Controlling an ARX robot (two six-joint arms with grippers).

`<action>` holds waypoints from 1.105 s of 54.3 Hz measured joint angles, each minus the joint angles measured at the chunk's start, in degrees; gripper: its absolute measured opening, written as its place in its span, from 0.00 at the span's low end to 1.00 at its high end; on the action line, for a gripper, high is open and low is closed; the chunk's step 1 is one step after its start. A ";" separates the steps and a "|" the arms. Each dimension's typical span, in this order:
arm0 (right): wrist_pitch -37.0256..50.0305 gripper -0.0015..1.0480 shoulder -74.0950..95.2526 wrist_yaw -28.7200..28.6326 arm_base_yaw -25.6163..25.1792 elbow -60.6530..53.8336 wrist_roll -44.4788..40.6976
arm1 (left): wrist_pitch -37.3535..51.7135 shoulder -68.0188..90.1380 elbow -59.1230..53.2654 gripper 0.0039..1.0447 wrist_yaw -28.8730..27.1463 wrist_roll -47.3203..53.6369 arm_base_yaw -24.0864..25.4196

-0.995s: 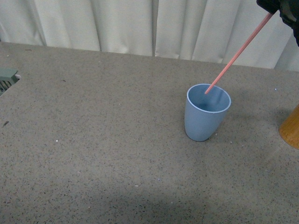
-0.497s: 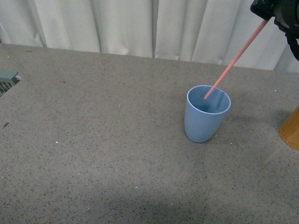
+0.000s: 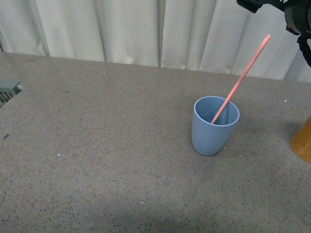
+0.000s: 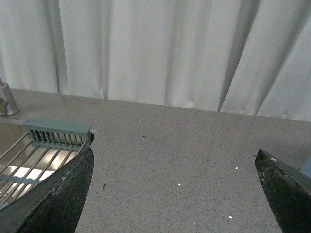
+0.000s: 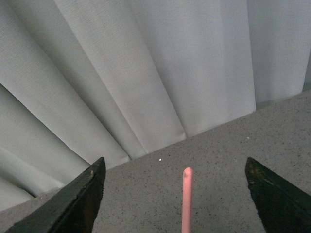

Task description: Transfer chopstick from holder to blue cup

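Note:
The blue cup (image 3: 214, 127) stands upright on the speckled counter, right of the middle. One salmon-pink chopstick (image 3: 240, 79) rests in it, its lower end inside and its shaft leaning up to the right over the rim. My right gripper (image 3: 274, 7) hangs open just above the stick's free top end, not touching it. In the right wrist view the chopstick (image 5: 186, 204) rises between the spread fingers of my right gripper (image 5: 174, 167), apart from both. The orange-brown holder (image 3: 303, 140) shows at the right edge. My left gripper (image 4: 175, 194) is open over bare counter with nothing between its fingers.
White curtains (image 3: 146, 29) close off the back of the counter. A grey-green slotted rack (image 4: 58, 133) over a sink with a wire grid lies at the far left, its corner (image 3: 7, 89) showing in the front view.
My right gripper has opened, letting go of the chopstick. The stick has slid deeper into the cup and now leans on its rim by itself.

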 joint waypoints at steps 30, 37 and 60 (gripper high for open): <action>-16.66 0.29 -69.66 -33.53 -20.87 -47.98 -28.20 | -0.02 0.00 0.00 0.94 0.02 0.02 0.00; -36.79 0.05 -96.21 -33.64 -21.05 -47.93 -28.89 | -0.04 -0.09 0.00 0.94 -0.17 0.09 0.00; -37.86 0.11 -98.92 -33.57 -21.05 -47.95 -29.33 | -0.04 -0.11 0.00 0.94 -0.15 0.09 0.00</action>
